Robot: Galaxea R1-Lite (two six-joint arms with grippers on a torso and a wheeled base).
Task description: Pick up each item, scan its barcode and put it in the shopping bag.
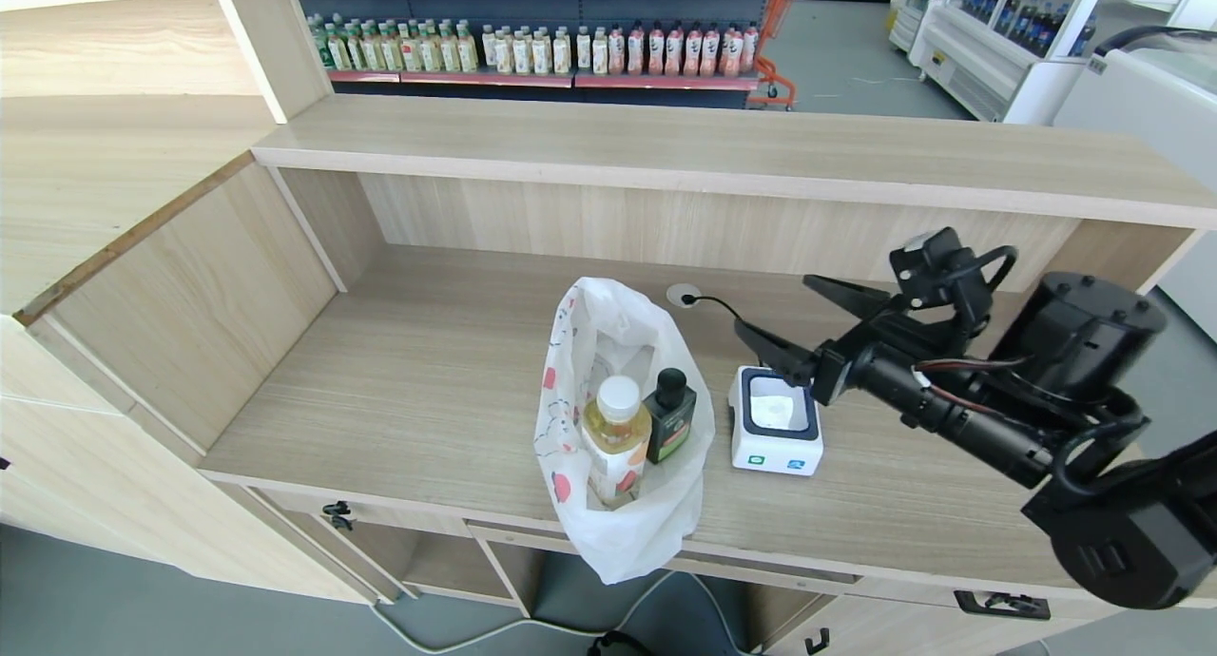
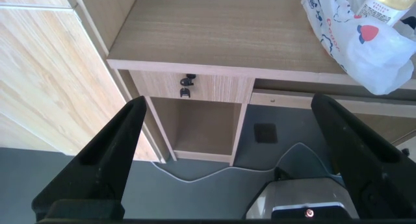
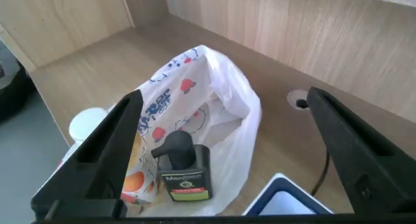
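Observation:
A white shopping bag (image 1: 570, 418) with red prints stands open near the counter's front edge. Inside it, a yellow drink bottle (image 1: 616, 433) with a white cap and a dark bottle (image 1: 670, 416) with a black cap stand upright. Just right of the bag sits the white barcode scanner (image 1: 775, 420). My right gripper (image 1: 772, 304) hovers open and empty above the scanner, right of the bag. Its wrist view looks down on the bag (image 3: 221, 94), the dark bottle (image 3: 183, 172) and the scanner's corner (image 3: 286, 201). My left gripper (image 2: 229, 107) is open and empty, high in front of the counter, with the bag (image 2: 364, 39) beyond it.
A cable runs from a round grommet (image 1: 683, 296) in the counter to the scanner. A raised ledge (image 1: 723, 152) backs the counter, and a side panel (image 1: 190, 304) walls its left. Free wood surface lies left of the bag. Under the counter are cabinets with a keyed lock (image 2: 186, 86).

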